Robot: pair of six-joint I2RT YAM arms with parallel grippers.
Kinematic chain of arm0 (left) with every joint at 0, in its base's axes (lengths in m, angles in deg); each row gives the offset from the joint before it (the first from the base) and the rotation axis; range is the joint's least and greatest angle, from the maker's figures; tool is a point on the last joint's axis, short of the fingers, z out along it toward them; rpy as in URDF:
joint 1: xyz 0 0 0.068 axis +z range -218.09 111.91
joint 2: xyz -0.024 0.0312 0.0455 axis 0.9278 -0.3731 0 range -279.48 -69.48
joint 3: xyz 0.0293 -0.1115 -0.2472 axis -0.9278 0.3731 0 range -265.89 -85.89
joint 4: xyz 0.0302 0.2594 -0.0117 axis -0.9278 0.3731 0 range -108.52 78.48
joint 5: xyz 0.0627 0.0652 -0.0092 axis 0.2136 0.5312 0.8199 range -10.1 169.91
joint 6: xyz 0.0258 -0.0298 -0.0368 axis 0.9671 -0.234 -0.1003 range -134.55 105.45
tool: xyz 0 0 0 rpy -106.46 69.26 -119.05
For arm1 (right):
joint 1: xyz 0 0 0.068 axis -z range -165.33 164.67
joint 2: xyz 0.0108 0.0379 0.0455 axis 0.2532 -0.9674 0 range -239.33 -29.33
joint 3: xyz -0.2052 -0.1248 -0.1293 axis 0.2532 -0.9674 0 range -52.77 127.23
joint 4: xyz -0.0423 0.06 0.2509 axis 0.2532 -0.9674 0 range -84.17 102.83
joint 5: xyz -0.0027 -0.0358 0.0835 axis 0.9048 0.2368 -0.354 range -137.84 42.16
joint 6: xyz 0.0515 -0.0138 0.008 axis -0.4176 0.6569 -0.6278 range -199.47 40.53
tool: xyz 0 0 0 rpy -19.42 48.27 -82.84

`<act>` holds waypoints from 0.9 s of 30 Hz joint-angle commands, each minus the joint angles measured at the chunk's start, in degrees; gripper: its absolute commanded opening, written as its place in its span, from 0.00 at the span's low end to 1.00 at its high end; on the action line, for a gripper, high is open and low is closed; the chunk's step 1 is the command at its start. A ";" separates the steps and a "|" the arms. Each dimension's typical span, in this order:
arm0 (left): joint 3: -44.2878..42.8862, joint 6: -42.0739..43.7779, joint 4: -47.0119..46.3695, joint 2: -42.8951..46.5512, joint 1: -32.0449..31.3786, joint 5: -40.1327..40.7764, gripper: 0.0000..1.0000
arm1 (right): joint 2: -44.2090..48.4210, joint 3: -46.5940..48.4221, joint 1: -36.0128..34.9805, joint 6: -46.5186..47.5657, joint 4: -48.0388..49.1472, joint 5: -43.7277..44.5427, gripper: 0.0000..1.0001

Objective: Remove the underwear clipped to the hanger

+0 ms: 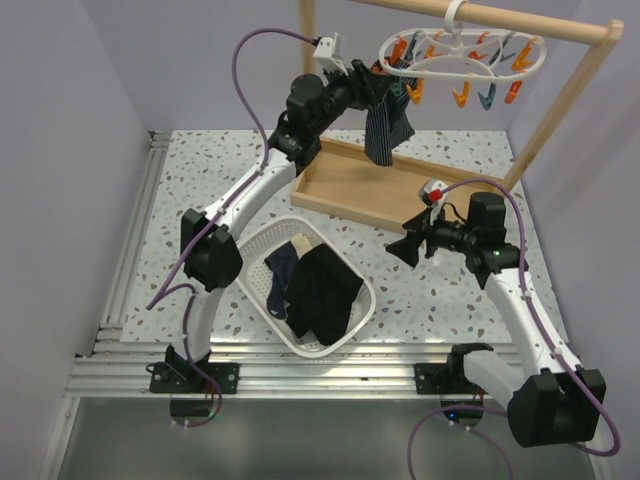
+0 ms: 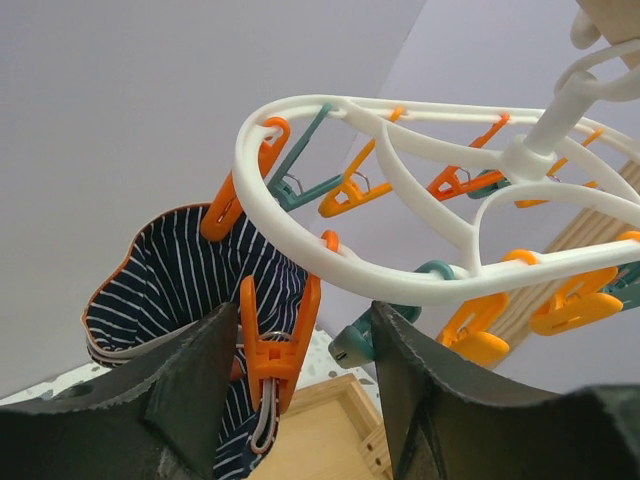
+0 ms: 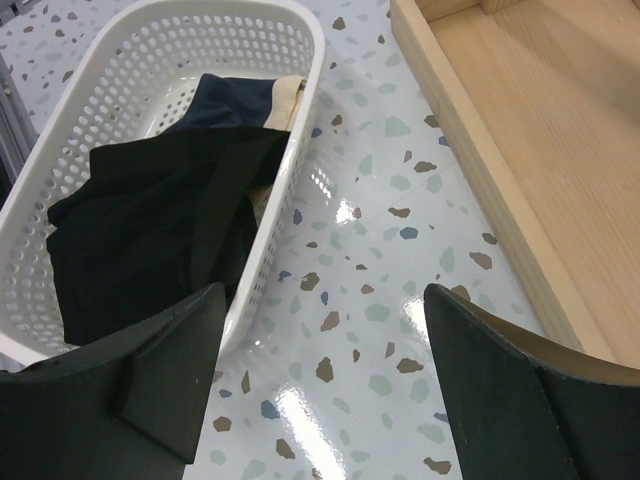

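Observation:
The white oval hanger (image 1: 462, 60) hangs by its hook from the wooden rail, with orange and teal clips. Navy-and-white striped underwear (image 1: 385, 128) hangs from its left end, pinched by an orange clip (image 2: 272, 345) in the left wrist view, where the garment (image 2: 180, 280) shows to the left. My left gripper (image 1: 372, 85) is raised at that clip, half open and closing, its fingers either side of the clip. My right gripper (image 1: 408, 246) is open and empty, low over the table right of the basket. Black underwear (image 1: 322, 292) and navy underwear with a beige waistband (image 1: 283, 268) lie in the basket.
The white perforated basket (image 1: 262, 240) stands at the near centre; it also shows in the right wrist view (image 3: 150, 60). A wooden tray base (image 1: 350, 190) of the rail frame lies under the hanger. Its slanted post (image 1: 560, 100) is at the right.

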State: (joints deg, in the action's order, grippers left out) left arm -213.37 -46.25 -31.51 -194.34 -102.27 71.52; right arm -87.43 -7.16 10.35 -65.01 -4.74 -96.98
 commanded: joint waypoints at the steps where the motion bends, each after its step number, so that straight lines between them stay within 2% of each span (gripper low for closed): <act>1: -3.56 2.17 -0.72 -0.39 -0.02 1.79 0.58 | 0.10 -0.08 0.36 -0.39 0.86 -1.92 0.84; 7: -3.65 1.91 -1.33 -0.82 -0.28 1.79 0.43 | 0.27 -0.25 0.45 -0.66 0.95 -2.18 0.84; 13: -4.00 1.21 -2.65 -0.91 -0.54 1.97 0.19 | 0.71 -0.43 0.54 -0.66 0.78 -2.27 0.84; 16: -4.00 0.85 -3.09 -0.65 -0.63 1.97 0.04 | 0.89 -0.43 0.62 -0.49 0.69 -2.36 0.84; 17: -3.92 0.85 -3.18 -0.56 -0.54 2.05 0.02 | 0.89 -0.52 0.71 -0.40 0.60 -2.36 0.84; 19: -3.83 0.85 -3.27 -0.04 -0.63 2.14 0.02 | 1.07 -0.60 0.63 -0.31 0.42 -2.53 0.84; 23: -1.47 1.03 -4.06 1.72 -0.63 2.05 0.37 | 1.24 -0.17 0.71 1.53 -0.45 -2.89 0.84; 25: 0.21 1.29 -4.85 3.65 -0.63 1.97 0.49 | 1.15 0.45 0.71 3.63 -0.98 -2.80 0.84; 27: 3.19 2.08 -5.72 6.27 -0.63 2.23 0.57 | 0.80 1.41 0.71 5.05 -1.33 -2.36 0.84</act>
State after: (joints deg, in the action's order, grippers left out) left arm -212.63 -45.18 -33.41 -193.90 -103.01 73.45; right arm -87.30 -7.36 10.64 -63.19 -5.52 -98.36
